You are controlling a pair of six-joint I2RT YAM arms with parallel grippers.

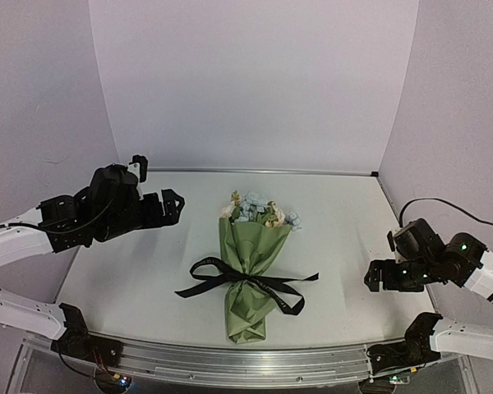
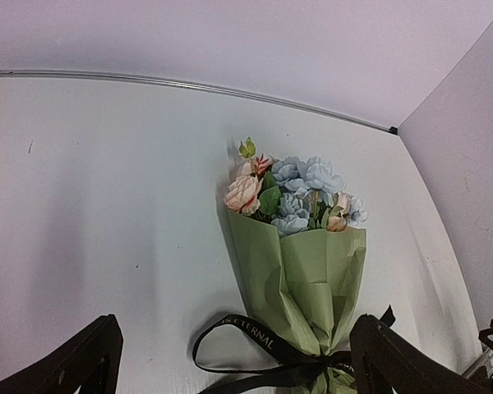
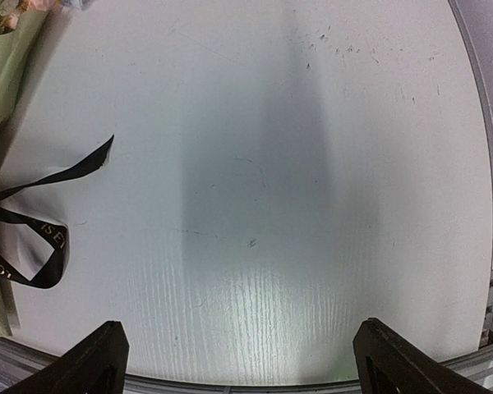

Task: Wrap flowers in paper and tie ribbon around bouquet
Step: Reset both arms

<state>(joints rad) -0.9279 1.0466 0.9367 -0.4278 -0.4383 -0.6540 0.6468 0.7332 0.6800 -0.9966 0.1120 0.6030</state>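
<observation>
Bouquet (image 1: pixel 248 258) of pale flowers (image 1: pixel 259 210) in olive-green paper (image 1: pixel 245 316), black ribbon (image 1: pixel 204 271) tied on; left gripper (image 1: pixel 158 187) at 10 o'clock, right gripper (image 1: pixel 383 258) at 4, both spread.

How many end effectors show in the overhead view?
2. The left end effector hovers open left of the bouquet; the right end effector hovers open to its right, nearer the camera. Neither touches it; none seems hidden.

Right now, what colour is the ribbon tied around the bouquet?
The ribbon is black with small pale lettering, clearest in the left wrist view.
</observation>
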